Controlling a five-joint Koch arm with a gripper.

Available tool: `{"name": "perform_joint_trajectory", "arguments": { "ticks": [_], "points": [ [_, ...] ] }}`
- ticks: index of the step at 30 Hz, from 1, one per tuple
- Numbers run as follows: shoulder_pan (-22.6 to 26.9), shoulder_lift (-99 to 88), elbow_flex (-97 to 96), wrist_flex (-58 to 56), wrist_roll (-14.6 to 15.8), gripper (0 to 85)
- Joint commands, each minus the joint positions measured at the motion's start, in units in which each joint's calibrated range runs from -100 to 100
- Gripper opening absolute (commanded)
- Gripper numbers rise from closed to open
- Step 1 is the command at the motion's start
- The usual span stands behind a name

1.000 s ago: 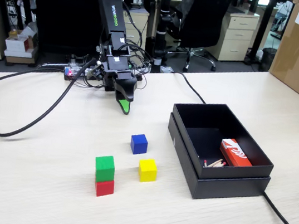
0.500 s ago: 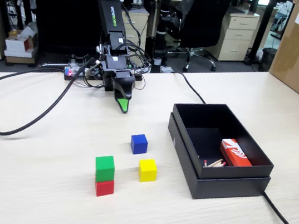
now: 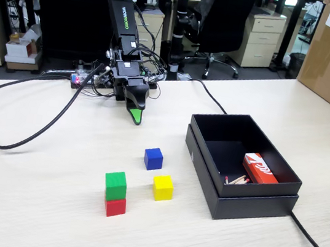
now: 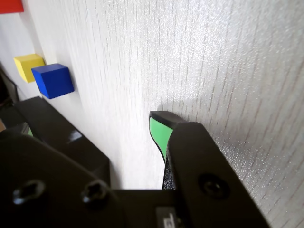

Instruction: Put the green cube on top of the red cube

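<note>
- Green cube [image 3: 115, 185] sits squarely on the red cube [image 3: 115, 206], on the table [image 3: 35, 203], left of the yellow cube [image 3: 163, 187].
- Tool [image 3: 136, 118] hangs well apart near the arm's base, holding nothing; I cannot tell its opening.
- Risk: a table jolt could topple the stack.

we see a black arm [image 3: 123, 36] with white lettering on its upper link and loose thin wires bunched around its base. its end effector [image 3: 136, 118] is black with a bright green pointed tip. in the wrist view, dark screws sit in the black housing.
</note>
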Motion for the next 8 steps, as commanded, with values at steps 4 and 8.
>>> {"name": "perform_joint_trajectory", "arguments": {
  "ticks": [4,8],
  "points": [
    [-0.05,0.20,-1.77,-0.79,-0.05,48.5],
    [-0.10,0.20,-1.77,-0.79,-0.05,48.5]
  ]
}}
